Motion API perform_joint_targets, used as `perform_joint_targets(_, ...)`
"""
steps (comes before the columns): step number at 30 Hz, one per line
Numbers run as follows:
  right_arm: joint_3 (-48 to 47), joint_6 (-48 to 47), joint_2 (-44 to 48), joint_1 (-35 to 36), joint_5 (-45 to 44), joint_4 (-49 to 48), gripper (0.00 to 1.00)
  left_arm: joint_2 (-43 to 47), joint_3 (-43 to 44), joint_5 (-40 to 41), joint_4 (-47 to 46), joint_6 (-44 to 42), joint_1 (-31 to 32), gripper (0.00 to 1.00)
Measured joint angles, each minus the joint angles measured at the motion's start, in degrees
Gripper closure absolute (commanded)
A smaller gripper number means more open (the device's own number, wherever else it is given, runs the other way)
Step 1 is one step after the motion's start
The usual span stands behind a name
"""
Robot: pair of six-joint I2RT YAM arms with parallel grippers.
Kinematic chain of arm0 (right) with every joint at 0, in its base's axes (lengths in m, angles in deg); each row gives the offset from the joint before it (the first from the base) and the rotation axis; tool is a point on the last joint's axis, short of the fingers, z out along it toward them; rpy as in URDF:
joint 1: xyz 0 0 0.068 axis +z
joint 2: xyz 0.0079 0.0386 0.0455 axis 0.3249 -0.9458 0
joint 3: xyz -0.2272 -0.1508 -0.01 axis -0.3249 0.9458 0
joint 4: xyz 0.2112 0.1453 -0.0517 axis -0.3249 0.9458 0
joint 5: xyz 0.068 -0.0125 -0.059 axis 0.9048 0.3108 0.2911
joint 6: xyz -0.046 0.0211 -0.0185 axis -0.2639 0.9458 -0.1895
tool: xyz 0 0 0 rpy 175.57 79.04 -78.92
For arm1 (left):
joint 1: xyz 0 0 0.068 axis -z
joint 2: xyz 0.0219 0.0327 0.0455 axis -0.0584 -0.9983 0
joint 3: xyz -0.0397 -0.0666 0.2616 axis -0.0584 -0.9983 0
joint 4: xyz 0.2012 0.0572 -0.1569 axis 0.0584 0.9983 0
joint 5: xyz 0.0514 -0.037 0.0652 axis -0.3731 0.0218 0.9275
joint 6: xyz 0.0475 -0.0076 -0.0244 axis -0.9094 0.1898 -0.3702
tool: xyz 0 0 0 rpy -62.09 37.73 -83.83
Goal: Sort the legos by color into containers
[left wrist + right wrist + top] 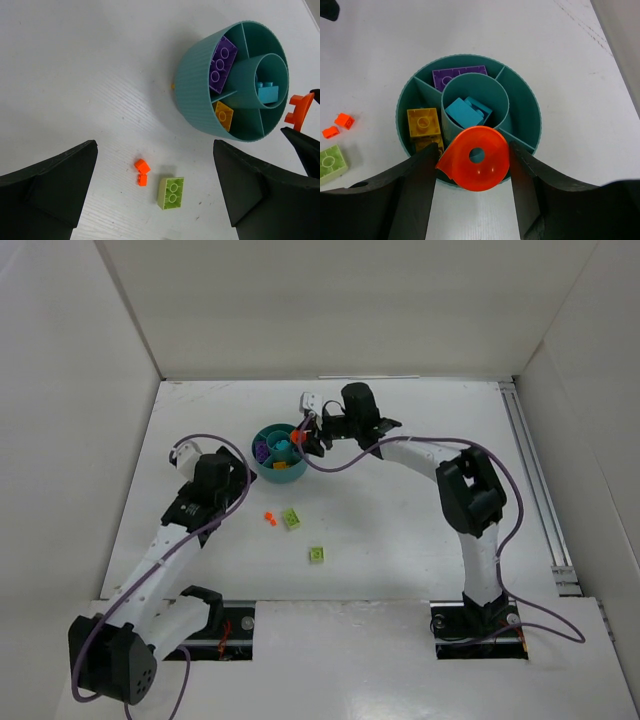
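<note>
Robotics lab test cell, by the look: white table (400,550) boxed in w/ plain white panel walls (340,310) on 3 sides, left arm (170,540) & right arm (470,500) bolted at its near edge, purple cables (210,435) trailing, metal rail (537,490) along rt side.

the left arm (160,550) stretches forward, low; the left gripper (154,150) hangs with jaws wide apart, holding nothing. the right arm (480,540) bends at the elbow and reaches leftward; the right gripper (472,150) clamps an orange piece (475,167).
</note>
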Motion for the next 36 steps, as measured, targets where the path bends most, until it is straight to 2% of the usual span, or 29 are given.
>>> perform_joint_targets(4,-1.3,-0.5,-0.7,-0.5,2.4,-0.1,0.6,-0.6,-0.3,-3.1,-1.8,-1.3,-2.2,0.0)
perform_joint_targets(12,-4.0,-1.3,-4.2,-1.0,4.9,-0.2,0.55,-3.0,-0.7,-6.0,-3.4,-2.8,-2.5,0.0)
perform_joint_targets(20,-4.3,-1.4,-5.4,-1.5,5.9,-0.1,0.39,-3.0,-0.8,-6.7,-3.8,-3.6,-2.5,0.0)
perform_joint_targets(21,-4.3,-1.4,-5.5,-1.6,5.9,0.0,0.33,-3.0,-0.8,-6.8,-3.9,-3.6,-2.5,0.0)
perform_joint_targets(26,-4.4,-1.6,-5.5,-1.6,6.2,-0.1,0.19,-3.3,-0.9,-7.4,-4.3,-3.8,-2.5,0.0)
perform_joint_targets(34,-4.2,-1.6,-5.3,-1.9,6.1,-0.1,0.14,-3.6,-2.4,-9.5,-5.3,-4.6,-2.5,0.0)
perform_joint_targets(36,-3.0,-1.6,-4.2,-2.2,4.7,0.0,0.14,-4.0,-3.2,-10.1,-5.8,-4.9,-2.5,0.03)
